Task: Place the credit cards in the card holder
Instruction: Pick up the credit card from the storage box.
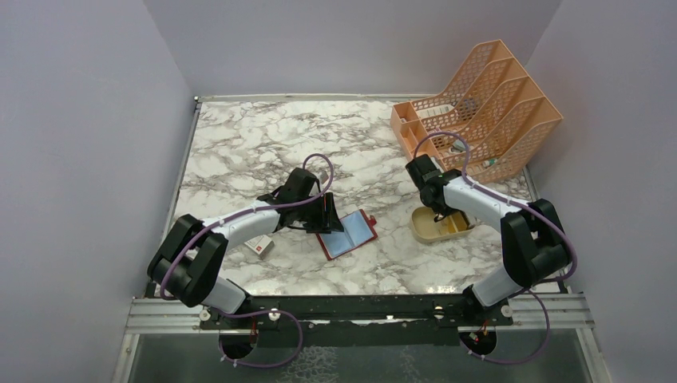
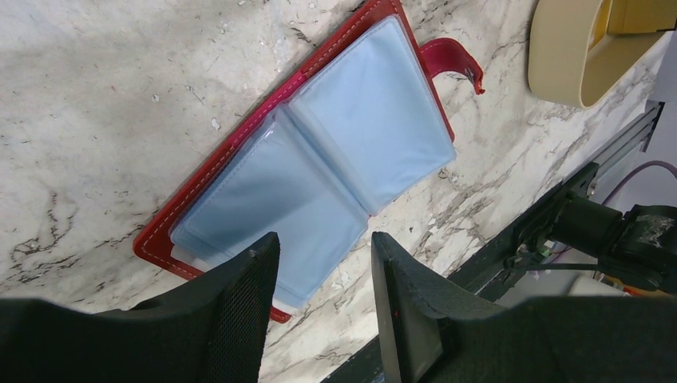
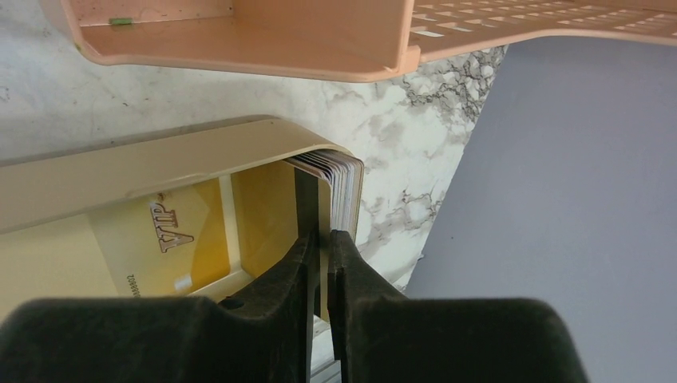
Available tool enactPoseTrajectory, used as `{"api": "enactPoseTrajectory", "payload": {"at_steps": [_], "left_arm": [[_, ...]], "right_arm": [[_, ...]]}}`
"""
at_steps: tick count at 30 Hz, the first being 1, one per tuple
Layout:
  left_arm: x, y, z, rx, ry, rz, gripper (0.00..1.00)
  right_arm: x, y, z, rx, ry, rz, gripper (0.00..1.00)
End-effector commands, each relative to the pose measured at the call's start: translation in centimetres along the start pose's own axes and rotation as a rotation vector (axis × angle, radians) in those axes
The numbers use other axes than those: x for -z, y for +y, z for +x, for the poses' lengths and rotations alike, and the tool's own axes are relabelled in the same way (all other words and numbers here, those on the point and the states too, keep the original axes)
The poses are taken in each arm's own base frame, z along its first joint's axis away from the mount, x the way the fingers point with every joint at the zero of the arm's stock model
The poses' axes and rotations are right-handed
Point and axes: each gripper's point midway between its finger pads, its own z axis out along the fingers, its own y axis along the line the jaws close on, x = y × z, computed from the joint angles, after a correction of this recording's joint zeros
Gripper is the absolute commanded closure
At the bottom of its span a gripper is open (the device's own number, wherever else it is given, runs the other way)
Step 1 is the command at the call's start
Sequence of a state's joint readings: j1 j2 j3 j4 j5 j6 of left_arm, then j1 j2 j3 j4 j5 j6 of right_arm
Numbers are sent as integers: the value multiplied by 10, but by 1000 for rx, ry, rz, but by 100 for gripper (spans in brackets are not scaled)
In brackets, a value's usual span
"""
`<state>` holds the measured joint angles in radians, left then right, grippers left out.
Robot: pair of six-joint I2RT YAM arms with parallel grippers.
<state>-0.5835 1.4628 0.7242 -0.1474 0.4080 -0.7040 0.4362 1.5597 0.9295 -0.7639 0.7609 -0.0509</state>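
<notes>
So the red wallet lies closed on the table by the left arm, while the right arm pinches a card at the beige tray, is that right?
Not quite. The wallet lies open, its clear sleeves showing, as the left wrist view shows. The rest holds: it is by the left tool, and the right tool pinches a card at the tray.
</notes>
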Motion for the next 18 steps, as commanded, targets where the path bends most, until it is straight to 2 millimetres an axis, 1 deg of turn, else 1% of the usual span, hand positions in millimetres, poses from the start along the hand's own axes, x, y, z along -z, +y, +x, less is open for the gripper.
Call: {"api": "enactPoseTrajectory", "payload": {"at_steps": [1,6,18], "left_arm": [[6,-7,0,-11,-11,37,51],[7,-7,0,-13,-14,37,51],[8,-8,-1,-14,-19,38,51]], "right_arm": [[5,-4,-10,-34,-41,-21,93],[8,-3,-14,-40,-60,-42,99],[24,10,-32,-94,-114,-190,99]]}}
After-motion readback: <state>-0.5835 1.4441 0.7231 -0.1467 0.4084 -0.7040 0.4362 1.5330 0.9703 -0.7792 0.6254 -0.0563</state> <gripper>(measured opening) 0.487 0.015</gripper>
